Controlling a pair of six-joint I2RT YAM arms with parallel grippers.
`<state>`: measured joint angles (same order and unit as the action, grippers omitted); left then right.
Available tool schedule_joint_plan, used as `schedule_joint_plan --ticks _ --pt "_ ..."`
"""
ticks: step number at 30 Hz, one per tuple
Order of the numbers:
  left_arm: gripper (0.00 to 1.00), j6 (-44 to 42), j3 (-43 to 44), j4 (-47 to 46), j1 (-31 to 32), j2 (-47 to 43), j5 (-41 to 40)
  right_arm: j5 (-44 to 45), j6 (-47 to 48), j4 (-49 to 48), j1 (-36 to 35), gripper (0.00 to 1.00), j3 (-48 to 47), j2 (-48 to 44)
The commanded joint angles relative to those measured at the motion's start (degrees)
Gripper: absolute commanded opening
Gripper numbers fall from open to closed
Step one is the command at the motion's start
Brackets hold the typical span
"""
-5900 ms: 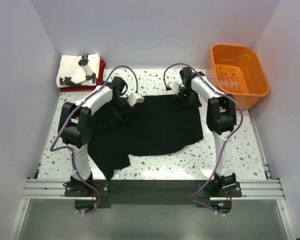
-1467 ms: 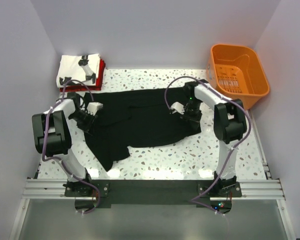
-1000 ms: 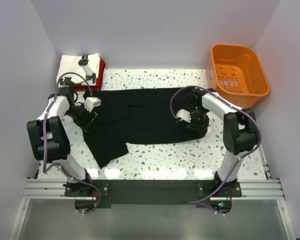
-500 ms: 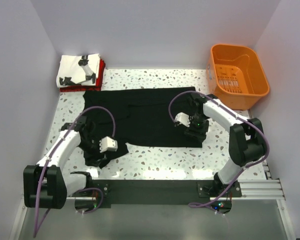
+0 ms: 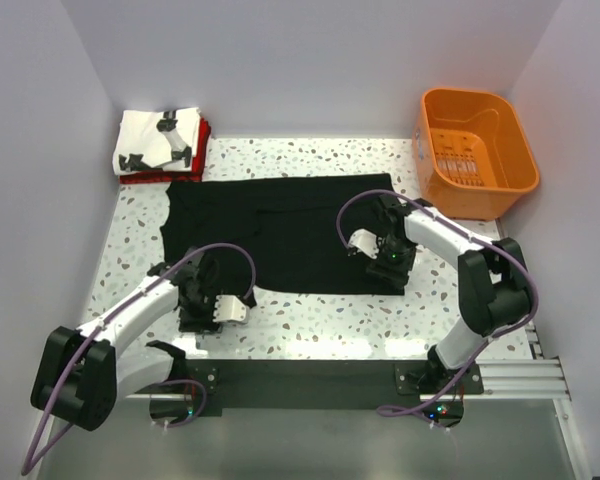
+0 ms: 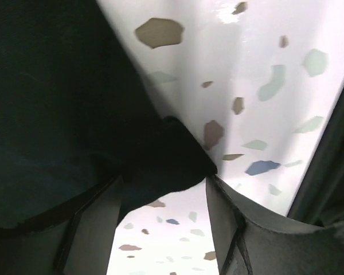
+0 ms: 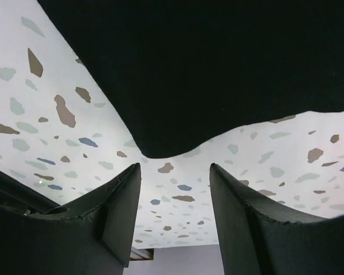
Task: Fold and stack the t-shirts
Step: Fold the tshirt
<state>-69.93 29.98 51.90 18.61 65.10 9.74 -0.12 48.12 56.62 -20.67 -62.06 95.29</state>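
The large black t-shirt point(image 5: 280, 230) lies spread flat across the middle of the table. My left gripper point(image 5: 202, 305) is low over its bunched near-left corner. In the left wrist view my left gripper point(image 6: 163, 182) is open, and a lobe of black cloth point(image 6: 172, 154) lies between the fingertips. My right gripper point(image 5: 392, 268) is at the shirt's near-right corner. In the right wrist view my right gripper point(image 7: 175, 169) is open and holds nothing, and the black hem point(image 7: 178, 126) lies just beyond its tips. The white printed t-shirt point(image 5: 158, 140) lies folded on the red one point(image 5: 202, 135) at the far left.
An orange plastic basket point(image 5: 477, 150) stands at the far right corner. Walls close off the left, the back and the right. A metal rail point(image 5: 300, 378) carrying both arm bases runs along the near edge.
My left arm swung from the shirt's far-left side down to its near-left corner. My right gripper opened and let go of the far-right corner, then moved to the near-right one. The shirt now lies flatter.
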Motion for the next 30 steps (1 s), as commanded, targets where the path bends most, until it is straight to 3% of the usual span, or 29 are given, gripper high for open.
schedule_joint_plan --ticks 1,2,4,5,8,13,21,30 --pt "0.6 2.25 -4.57 -8.21 1.16 1.26 -3.4 0.56 -0.31 -0.46 -0.16 0.55 -0.43 -3.26" --pt "0.47 2.17 -4.92 -8.3 1.16 1.26 -3.41 0.3 0.04 -0.46 -0.08 0.55 -0.17 -4.13" --pt "0.29 2.08 -4.32 -6.39 1.08 0.99 -2.28 0.21 1.88 -0.81 -0.08 0.56 0.54 -5.19" --pt "0.14 1.99 -3.01 -5.41 1.08 0.64 -1.48 0.3 2.5 -1.24 0.01 0.56 1.58 -6.5" --pt "0.01 1.82 -1.77 -2.42 1.08 -1.29 0.54 -1.1 4.61 -3.7 -0.08 0.56 2.91 -8.1" --pt "0.0 3.22 0.25 -0.93 0.64 -0.85 1.16 -4.71 6.37 -1.08 -0.25 0.55 2.64 -7.83" --pt "0.0 3.84 2.02 0.04 -0.86 0.64 2.57 -4.8 7.43 -3.71 -2.18 0.43 6.95 -8.1" --pt "0.0 4.72 2.45 0.21 -1.91 1.26 3.0 -2.87 7.16 -11.09 -3.42 0.47 10.47 -3.18"
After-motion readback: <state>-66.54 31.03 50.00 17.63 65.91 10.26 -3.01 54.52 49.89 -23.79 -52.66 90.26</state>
